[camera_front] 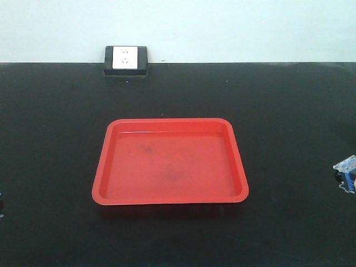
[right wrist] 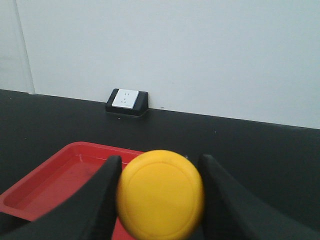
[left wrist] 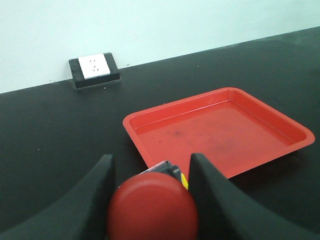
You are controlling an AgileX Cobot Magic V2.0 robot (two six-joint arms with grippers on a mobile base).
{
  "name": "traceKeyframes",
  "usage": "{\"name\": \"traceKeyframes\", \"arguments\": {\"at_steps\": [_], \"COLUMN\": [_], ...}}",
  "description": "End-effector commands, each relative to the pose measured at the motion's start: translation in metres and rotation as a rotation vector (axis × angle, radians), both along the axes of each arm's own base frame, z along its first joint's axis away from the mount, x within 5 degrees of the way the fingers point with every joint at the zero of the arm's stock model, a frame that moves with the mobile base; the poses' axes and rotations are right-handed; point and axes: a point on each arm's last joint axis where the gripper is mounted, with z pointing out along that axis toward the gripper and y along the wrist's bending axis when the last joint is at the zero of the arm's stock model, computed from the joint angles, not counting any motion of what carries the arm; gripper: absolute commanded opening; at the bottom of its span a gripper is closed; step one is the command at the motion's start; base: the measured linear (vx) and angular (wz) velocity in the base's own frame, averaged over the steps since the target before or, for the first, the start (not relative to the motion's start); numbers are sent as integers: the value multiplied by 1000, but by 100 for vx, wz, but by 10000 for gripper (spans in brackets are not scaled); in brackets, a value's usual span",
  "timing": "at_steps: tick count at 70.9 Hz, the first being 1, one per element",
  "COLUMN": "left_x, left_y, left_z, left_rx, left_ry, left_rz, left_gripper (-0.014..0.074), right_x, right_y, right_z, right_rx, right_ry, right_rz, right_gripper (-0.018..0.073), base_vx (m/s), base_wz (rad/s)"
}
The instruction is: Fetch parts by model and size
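Snugly, red switch in left tool

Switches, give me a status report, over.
Left pincer shut on red switch. Right pincer shut on yellow switch. Tray empty, nothing in the way.

red-cap sw, yellow-cap sw, both gripped

You have a red tray lying flat mid-frame on the black table, with faint dark smudges on its floor. At 12 o'clock from it, against the pale wall, sits a white socket in a black housing. At 3 o'clock, well apart, a blue part pokes in, cut off by the frame edge.
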Motion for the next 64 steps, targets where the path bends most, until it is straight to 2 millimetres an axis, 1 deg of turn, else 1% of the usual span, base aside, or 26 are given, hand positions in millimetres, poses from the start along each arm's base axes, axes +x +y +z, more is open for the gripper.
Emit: {"name": "traceKeyframes", "arguments": {"at_steps": [1, 64], "left_x": [2, 2], "left_y": [-2, -2], "left_z": [15, 15], "left_rx": [-36, -36], "left_ry": [-81, -82], "left_rz": [-19, -19], "left_gripper": [-7, -7], "right_x": [0, 0], "right_y": [-2, -2], "right_z": [16, 16], "right_rx": [23, 23], "right_ry": [-101, -102], "right_rz": [-23, -23], "right_gripper": [-6, -6], "base_vx": [0, 0], "base_wz": [0, 0]}}
